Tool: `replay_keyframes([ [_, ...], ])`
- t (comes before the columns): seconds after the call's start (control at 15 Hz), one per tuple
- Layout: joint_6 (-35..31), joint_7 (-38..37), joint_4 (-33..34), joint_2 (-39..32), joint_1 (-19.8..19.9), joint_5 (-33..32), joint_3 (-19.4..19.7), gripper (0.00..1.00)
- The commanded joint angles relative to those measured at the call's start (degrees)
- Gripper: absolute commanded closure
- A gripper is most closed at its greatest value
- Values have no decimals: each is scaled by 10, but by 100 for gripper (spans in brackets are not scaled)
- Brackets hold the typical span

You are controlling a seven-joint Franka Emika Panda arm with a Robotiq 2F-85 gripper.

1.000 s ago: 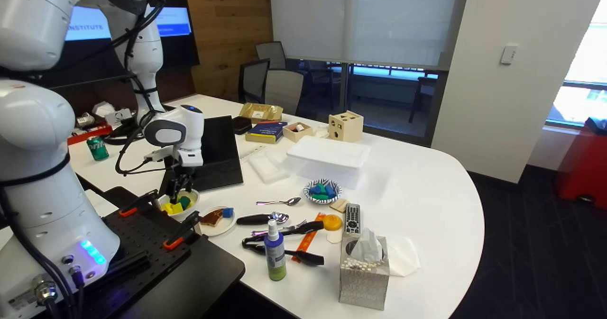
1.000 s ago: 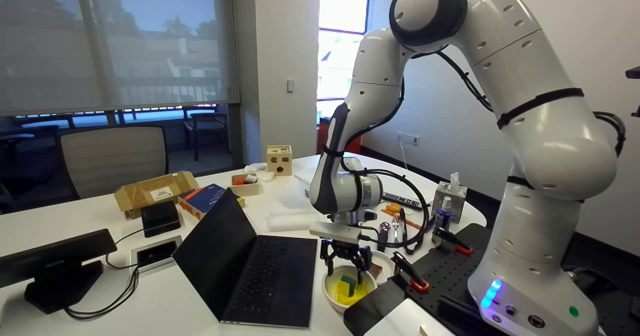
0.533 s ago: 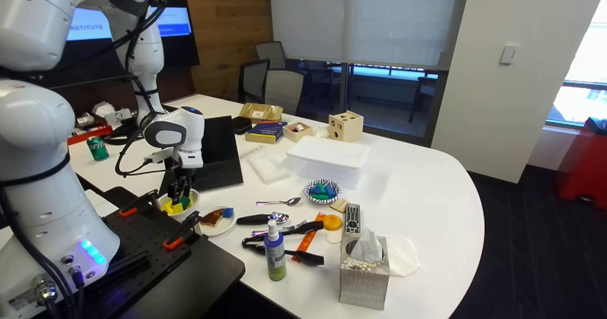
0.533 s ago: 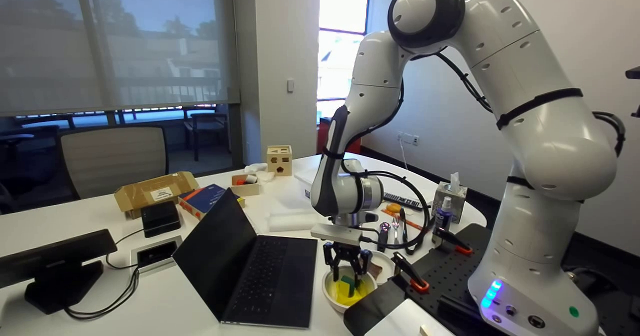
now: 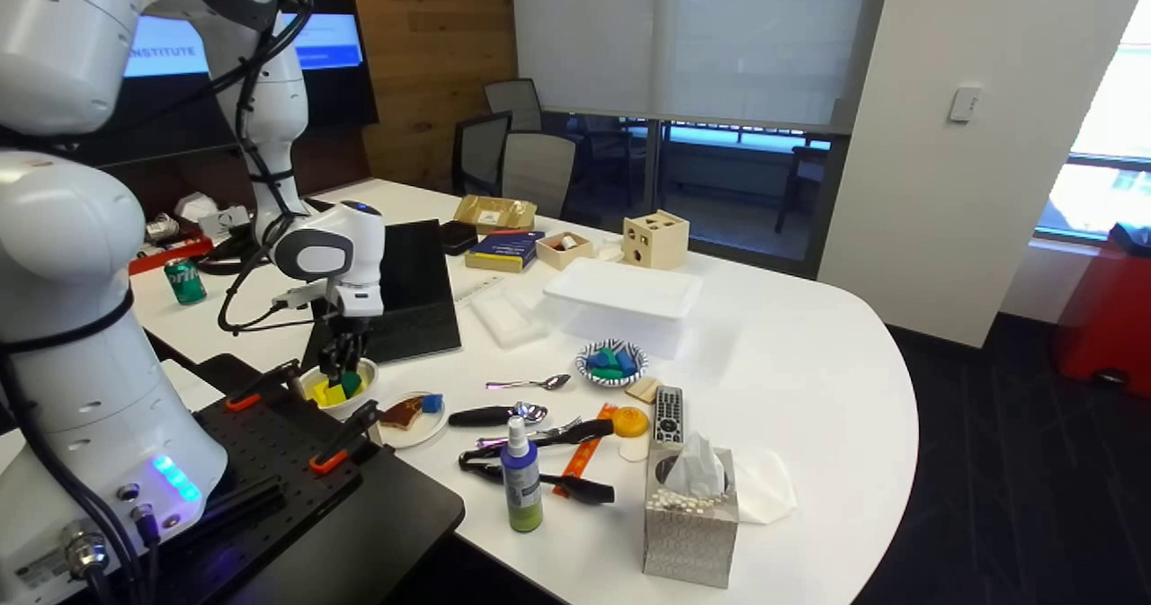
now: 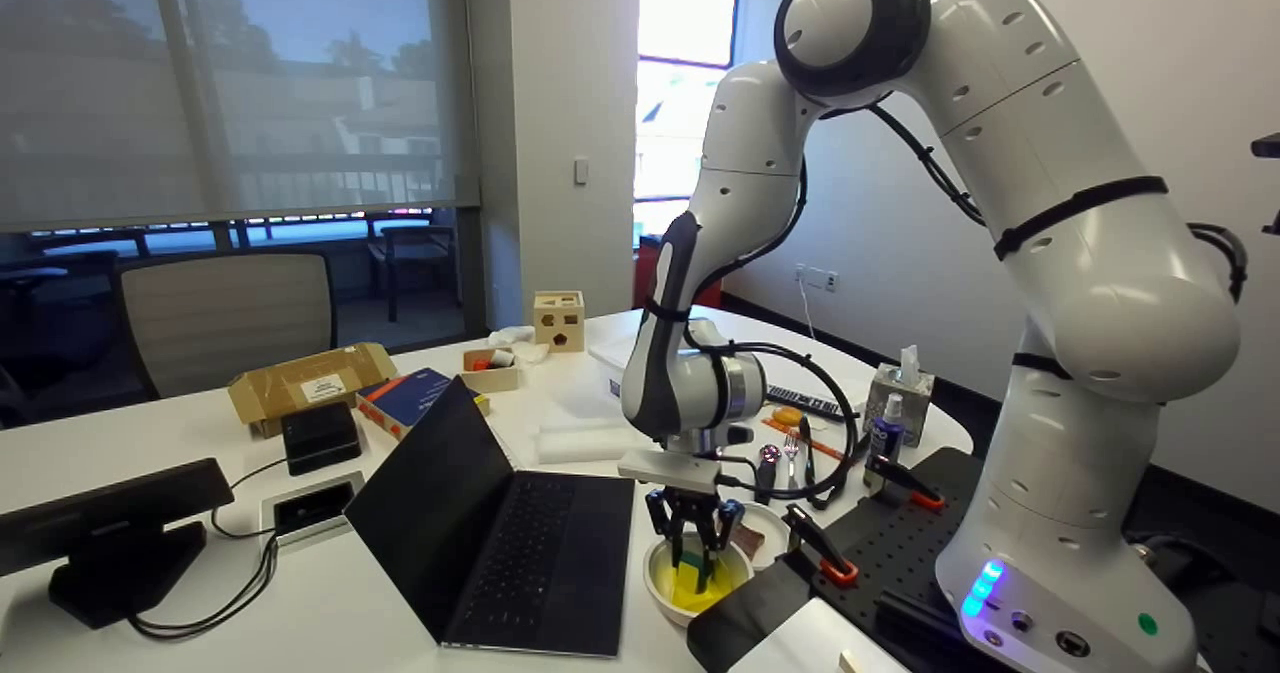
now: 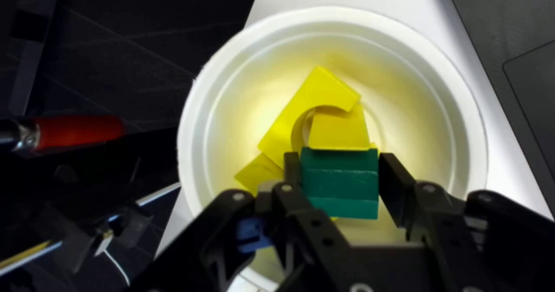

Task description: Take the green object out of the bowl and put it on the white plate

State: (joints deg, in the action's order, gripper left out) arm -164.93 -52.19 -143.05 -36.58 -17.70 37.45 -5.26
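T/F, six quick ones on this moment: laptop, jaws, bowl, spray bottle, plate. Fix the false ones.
1. The laptop is folded shut. False: the laptop stands open.
2. The green block is between the jaws. True.
3. The yellow blocks lie in the bowl. True.
4. The spray bottle lies on its side. False: the spray bottle stands upright.
5. A blue block is on the plate. True.
6. The green block is on the plate. False: it is in the bowl.
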Motion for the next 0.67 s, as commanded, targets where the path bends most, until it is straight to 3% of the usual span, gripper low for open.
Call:
replay_keyframes([
  [0.0,4,-30,-30,46,-22,-31,9,77],
  [0.2,0,-29,-65,97,-35,-58,15,77],
  [0.33,10,-47,-89,136,-53,-95,40,77],
  [0.6,31,-140,-113,169,-102,-262,177,77],
])
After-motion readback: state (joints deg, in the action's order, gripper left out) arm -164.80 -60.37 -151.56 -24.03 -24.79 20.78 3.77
